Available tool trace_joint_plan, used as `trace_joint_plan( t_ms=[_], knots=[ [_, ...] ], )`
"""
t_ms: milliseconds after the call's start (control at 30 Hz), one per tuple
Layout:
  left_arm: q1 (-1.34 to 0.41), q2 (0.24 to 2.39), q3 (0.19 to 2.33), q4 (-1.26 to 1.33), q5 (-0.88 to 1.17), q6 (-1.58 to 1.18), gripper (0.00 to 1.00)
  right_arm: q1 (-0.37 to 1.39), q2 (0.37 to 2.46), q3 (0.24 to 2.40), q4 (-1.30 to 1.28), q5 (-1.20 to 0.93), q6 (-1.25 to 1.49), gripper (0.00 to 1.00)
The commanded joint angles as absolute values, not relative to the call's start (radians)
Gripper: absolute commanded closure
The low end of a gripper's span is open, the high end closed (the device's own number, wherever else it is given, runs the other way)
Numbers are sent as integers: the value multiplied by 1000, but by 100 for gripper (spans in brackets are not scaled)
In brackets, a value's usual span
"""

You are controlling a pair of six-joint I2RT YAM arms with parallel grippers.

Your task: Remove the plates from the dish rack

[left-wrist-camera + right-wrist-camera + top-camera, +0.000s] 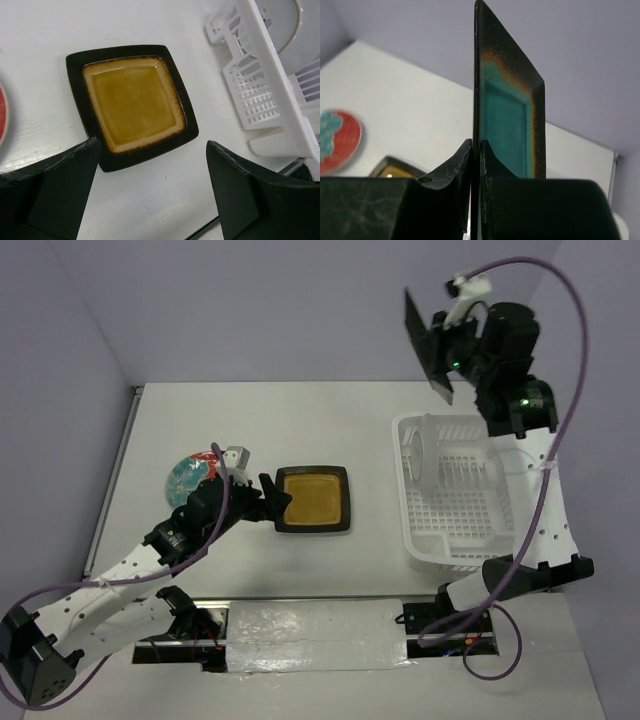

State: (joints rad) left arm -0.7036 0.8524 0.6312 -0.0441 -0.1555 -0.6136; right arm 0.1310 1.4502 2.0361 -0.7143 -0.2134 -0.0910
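Overhead, the right fingers [451, 172] pinched the teal plate [506, 125] upright on edge, clear of the dish rack [455, 552], while the left fingers [60, 185] gaped beside the flat amber plate [313, 499].

Even bright light (wrist foregrounds blurry)

amber plate [313, 500] flat, teal plate [507, 120] upright aloft

Robot lab bench, white table [250, 430], bare lilac walls [250, 310], loose purple cables [585, 325].
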Motion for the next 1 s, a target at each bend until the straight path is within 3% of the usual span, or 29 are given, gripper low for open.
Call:
trace_joint_plan(
  t_ms=[0, 100, 200, 333, 533, 700, 967],
  knots=[
    [-707, 805, 695, -101, -248, -692, 1, 364, 1344, 1958, -462, -134, -392, 100],
    [-698, 785, 762, -184, -265, -718, 1, 564, 1261, 1726, -270, -25, -550, 100],
    [-684, 767, 851, -320, -291, -721, 1, 673, 1250, 1619, -198, 8, -631, 100],
    [-618, 700, 925, -438, -241, -703, 0, 805, 1171, 1279, 55, 73, -856, 100],
    [-580, 607, 1078, -595, -325, -669, 0, 837, 1094, 969, 356, -75, -970, 100],
    [-578, 690, 1201, -661, -307, -623, 1, 891, 1164, 821, 543, -17, -1126, 100],
    [-578, 666, 1147, -612, -314, -600, 0, 943, 1264, 594, 905, -15, -1293, 100]
  ],
)
